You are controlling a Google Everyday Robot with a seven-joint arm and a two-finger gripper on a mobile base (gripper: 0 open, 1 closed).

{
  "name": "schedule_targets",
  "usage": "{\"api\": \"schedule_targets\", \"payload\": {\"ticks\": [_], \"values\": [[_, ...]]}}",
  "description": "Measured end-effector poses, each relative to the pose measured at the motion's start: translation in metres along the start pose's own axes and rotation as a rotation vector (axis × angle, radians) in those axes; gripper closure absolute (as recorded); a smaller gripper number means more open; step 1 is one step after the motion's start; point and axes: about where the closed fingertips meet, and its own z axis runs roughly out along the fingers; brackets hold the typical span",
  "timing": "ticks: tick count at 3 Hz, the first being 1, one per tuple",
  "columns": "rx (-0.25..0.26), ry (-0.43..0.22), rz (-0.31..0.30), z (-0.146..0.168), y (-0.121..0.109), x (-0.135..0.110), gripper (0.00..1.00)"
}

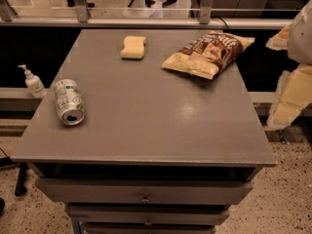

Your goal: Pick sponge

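The sponge (pixel 133 47), a small pale-yellow foam block with pinched sides, lies flat on the far part of the grey table top (pixel 146 116), left of centre. My gripper (pixel 286 66) hangs at the right edge of the view, beyond the table's right side and well to the right of the sponge. Its flat pale-yellow fingers (pixel 294 95) stand apart and hold nothing. Part of the gripper is cut off by the frame edge.
A yellow-and-brown chip bag (pixel 209 53) lies at the far right of the table, between the gripper and the sponge. A silver soda can (pixel 68 102) lies on its side near the left edge. A pump bottle (pixel 33 82) stands on a ledge to the left. Drawers (pixel 145 193) are below.
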Motion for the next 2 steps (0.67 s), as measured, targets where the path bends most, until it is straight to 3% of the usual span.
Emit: {"api": "schedule_targets", "payload": {"ticks": [2], "values": [[-0.001,-0.017,-0.019,0.0006,-0.0045,0.0029,0.0]]}}
